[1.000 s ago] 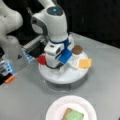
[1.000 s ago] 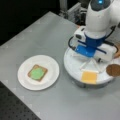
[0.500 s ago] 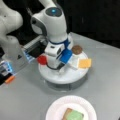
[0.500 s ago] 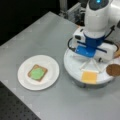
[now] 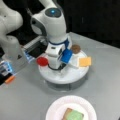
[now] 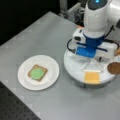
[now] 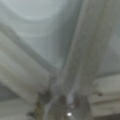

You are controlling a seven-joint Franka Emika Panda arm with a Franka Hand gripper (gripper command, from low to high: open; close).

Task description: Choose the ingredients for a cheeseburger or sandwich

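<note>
Two pieces, a toast square (image 6: 37, 73) topped with lettuce (image 6: 36, 74), lie on the paper plate (image 6: 52, 71) on the bench (image 6: 37, 35). Down in the divided tray (image 6: 75, 68) sits the hand (image 5: 56, 65); whether it is wide or narrow I cannot tell. Cheese (image 6: 91, 77), patty (image 6: 114, 68) and tomato (image 5: 42, 61) rest in the tray.

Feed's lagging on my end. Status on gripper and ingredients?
Gripper down inside the divided tray, fingers hidden. Toast with lettuce on the paper plate. Tomato, cheese, patty in tray. No obstruction seen.

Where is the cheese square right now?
The cheese square lies on the divided tray in both front views, near its rim, beside the brown patty.
</note>
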